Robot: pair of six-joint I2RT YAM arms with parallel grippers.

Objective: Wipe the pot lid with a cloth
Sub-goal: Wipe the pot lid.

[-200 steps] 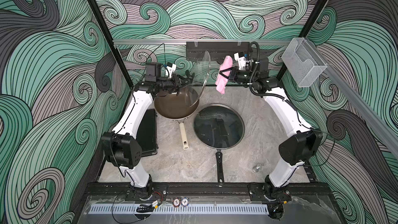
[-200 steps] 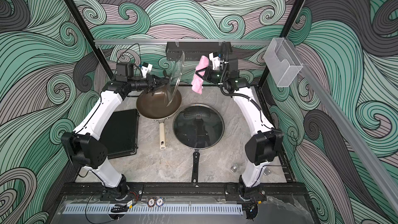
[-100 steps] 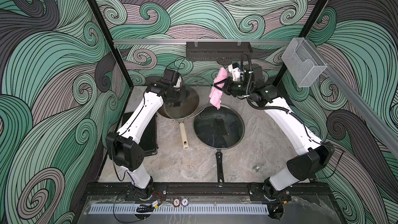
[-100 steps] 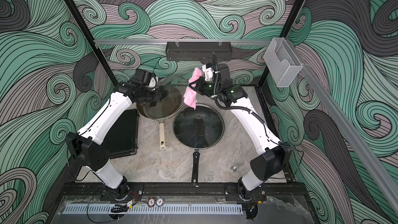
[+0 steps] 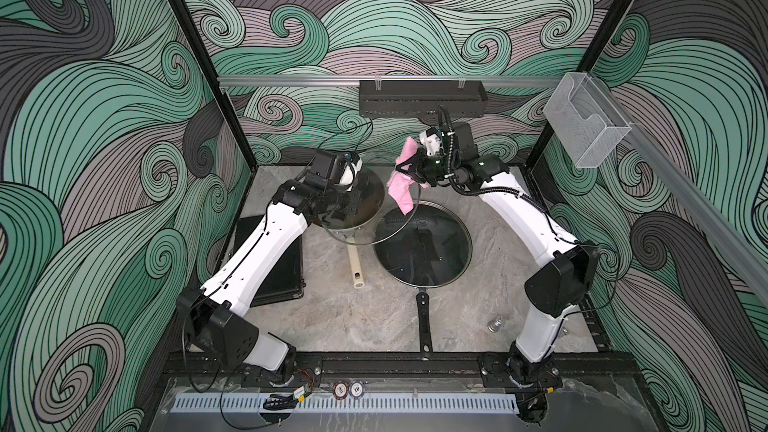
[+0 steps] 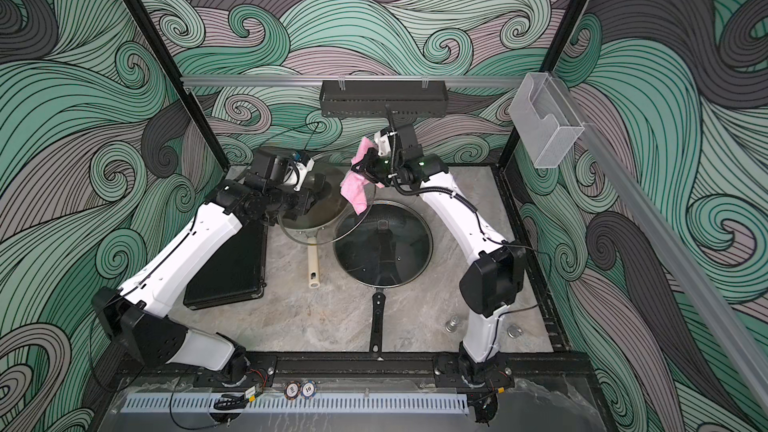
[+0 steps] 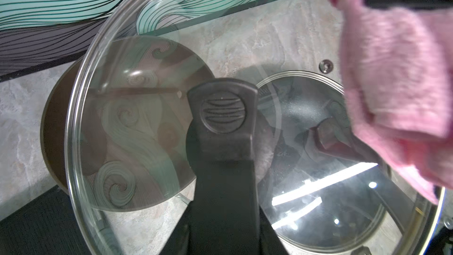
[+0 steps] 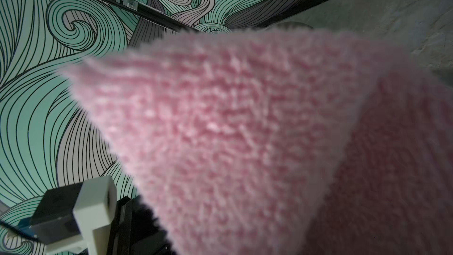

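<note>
My left gripper (image 5: pixel 353 201) (image 6: pixel 313 197) is shut on the black handle (image 7: pixel 223 111) of a clear glass pot lid (image 5: pixel 374 228) (image 6: pixel 328 230) (image 7: pixel 137 123). It holds the lid tilted in the air above the brown pan. My right gripper (image 5: pixel 409 168) (image 6: pixel 365 166) is shut on the pink cloth (image 5: pixel 401 191) (image 6: pixel 353 191) (image 7: pixel 392 82). The cloth's lower end hangs over the lid's right rim; I cannot tell whether it touches. The cloth (image 8: pixel 245 131) fills the right wrist view and hides the jaws.
The brown pan (image 5: pixel 376 195) with a cream handle (image 5: pixel 356 268) sits under the held lid. A black pan with its own glass lid (image 5: pixel 422 247) and long handle (image 5: pixel 423 322) lies right of it. A black case (image 5: pixel 282 272) is left, a small metal weight (image 5: pixel 496 324) front right.
The left arm has come down and forward, swinging the lid from upright at the back to tilted over the brown pan. The right arm brought the cloth down and left to the lid's rim.
</note>
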